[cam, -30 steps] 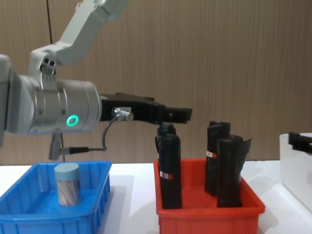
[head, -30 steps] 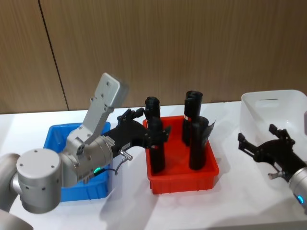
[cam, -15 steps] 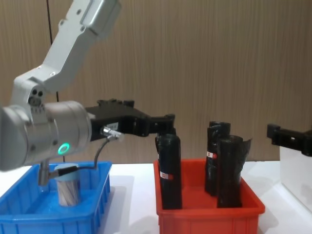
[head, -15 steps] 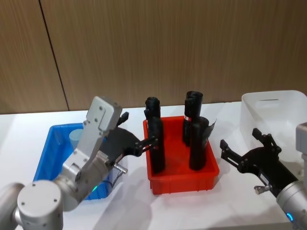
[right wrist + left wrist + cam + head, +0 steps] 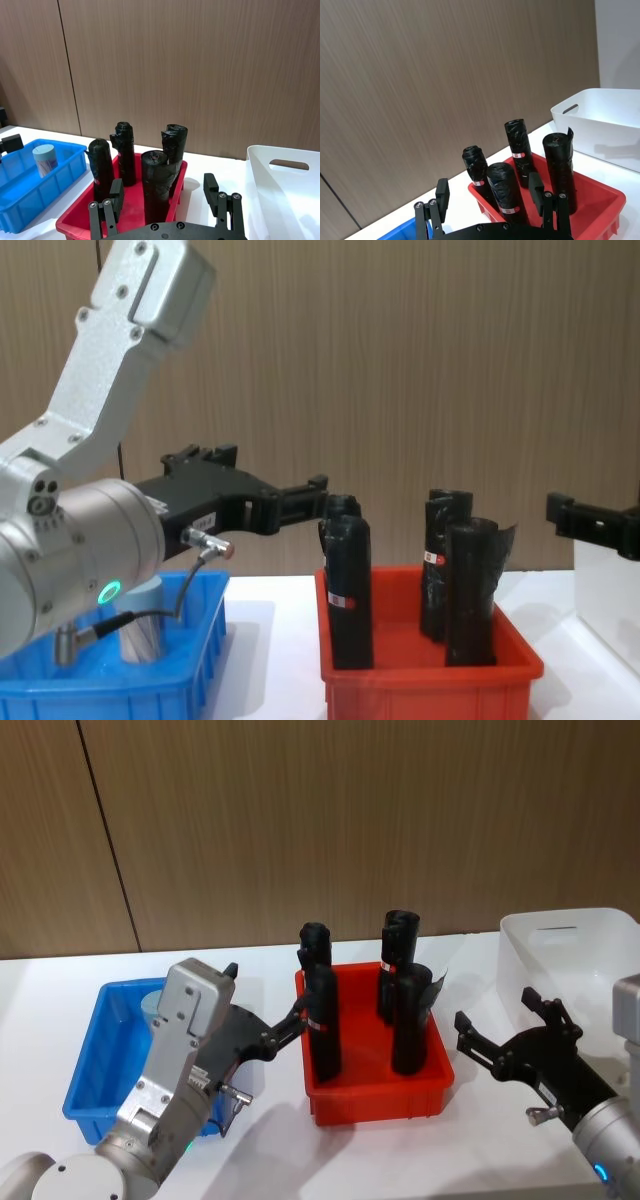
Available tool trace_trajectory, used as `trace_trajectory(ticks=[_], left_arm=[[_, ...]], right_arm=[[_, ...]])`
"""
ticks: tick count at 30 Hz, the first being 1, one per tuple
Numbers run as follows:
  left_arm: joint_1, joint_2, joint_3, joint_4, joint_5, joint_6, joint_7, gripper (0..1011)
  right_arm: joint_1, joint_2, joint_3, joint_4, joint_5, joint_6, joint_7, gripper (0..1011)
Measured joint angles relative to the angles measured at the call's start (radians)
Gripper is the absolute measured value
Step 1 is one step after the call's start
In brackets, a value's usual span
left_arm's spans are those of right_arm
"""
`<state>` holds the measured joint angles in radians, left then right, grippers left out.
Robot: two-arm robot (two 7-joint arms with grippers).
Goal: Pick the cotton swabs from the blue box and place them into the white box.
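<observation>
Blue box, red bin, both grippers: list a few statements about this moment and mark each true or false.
1. A cotton swabs jar stands upright in the blue box. True.
2. The red bin holds three black rolls. False: four stand in it.
3. The left gripper is shut on the jar. False: its fingers are open and hold nothing, between the blue box and the red bin.
4. The right gripper is open, between the red bin and the white box. True.
</observation>
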<state>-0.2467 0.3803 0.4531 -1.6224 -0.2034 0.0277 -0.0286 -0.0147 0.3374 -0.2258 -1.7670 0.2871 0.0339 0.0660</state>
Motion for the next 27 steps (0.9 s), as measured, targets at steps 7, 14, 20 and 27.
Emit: trace_trajectory(ticks=[7, 14, 20, 27], left_arm=[[0.010, 0.002, 0.002, -0.004, 0.004, -0.014, 0.017, 1004], [0.010, 0.002, 0.002, -0.004, 0.004, -0.014, 0.018, 1004], [0.010, 0.002, 0.001, -0.004, 0.004, -0.014, 0.018, 1004], [0.010, 0.002, 0.001, -0.004, 0.003, -0.014, 0.018, 1004]], right_arm=[[0.000, 0.000, 0.000, 0.000, 0.000, 0.000, 0.000, 1001], [0.000, 0.000, 0.000, 0.000, 0.000, 0.000, 0.001, 1001], [0.000, 0.000, 0.000, 0.001, 0.000, 0.000, 0.002, 1001], [0.008, -0.001, 0.002, 0.016, 0.001, 0.007, 0.015, 1001]])
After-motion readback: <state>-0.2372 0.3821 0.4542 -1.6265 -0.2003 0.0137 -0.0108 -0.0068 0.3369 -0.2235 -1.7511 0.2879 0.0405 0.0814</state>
